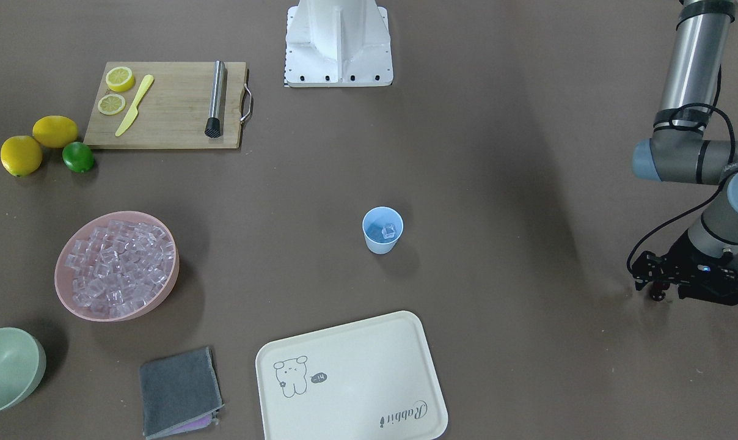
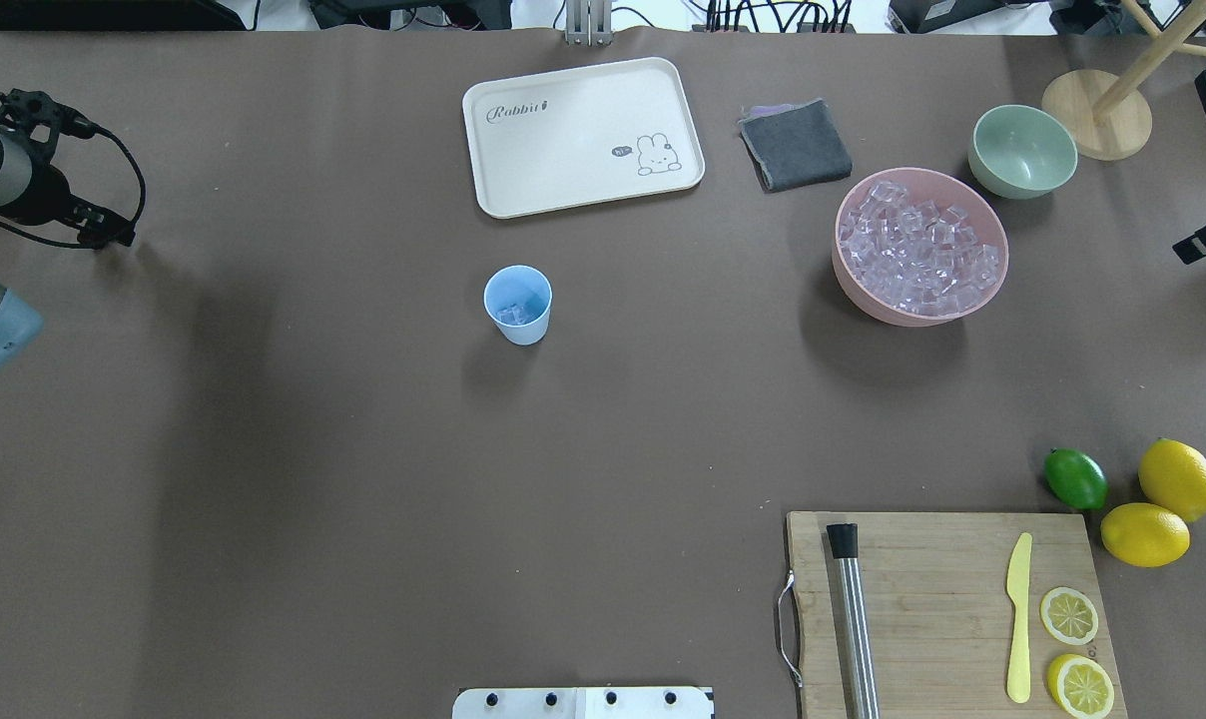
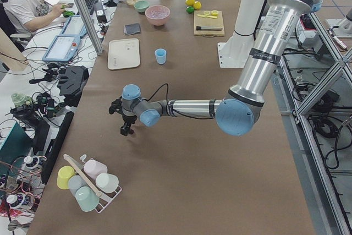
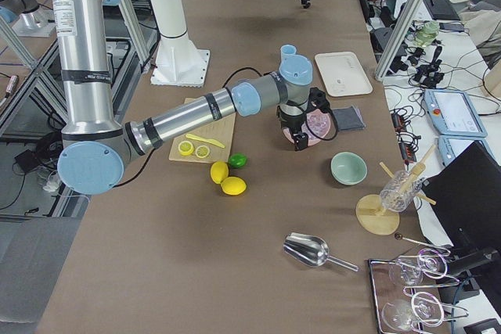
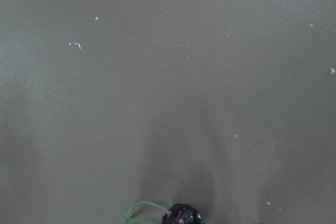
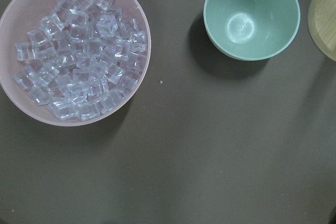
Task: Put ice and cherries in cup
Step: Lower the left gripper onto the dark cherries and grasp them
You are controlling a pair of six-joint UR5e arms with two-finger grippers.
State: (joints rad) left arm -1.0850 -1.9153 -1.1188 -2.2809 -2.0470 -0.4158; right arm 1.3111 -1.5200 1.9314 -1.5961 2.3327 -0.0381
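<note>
The light-blue cup (image 1: 382, 231) stands upright mid-table, also in the overhead view (image 2: 518, 305), with ice (image 1: 389, 231) inside. Many more ice cubes (image 6: 79, 51) fill the pink bowl (image 1: 69, 293). My left gripper (image 1: 655, 292) hangs just above the table far to the cup's side. It is just starting to close on the dark cherries (image 5: 182, 215), whose green stem (image 5: 139, 211) shows at the bottom edge of the left wrist view. My right gripper (image 4: 293, 132) hovers high over bare table beside the pink bowl. Its jaws are open.
A cream tray (image 1: 350, 379), a grey cloth (image 1: 179, 391) and a pale green bowl (image 1: 5, 366) lie along the far side. A cutting board (image 1: 167, 104) holds lemon slices, a yellow knife and a steel muddler. Lemons and a lime (image 1: 77, 157) lie beside it.
</note>
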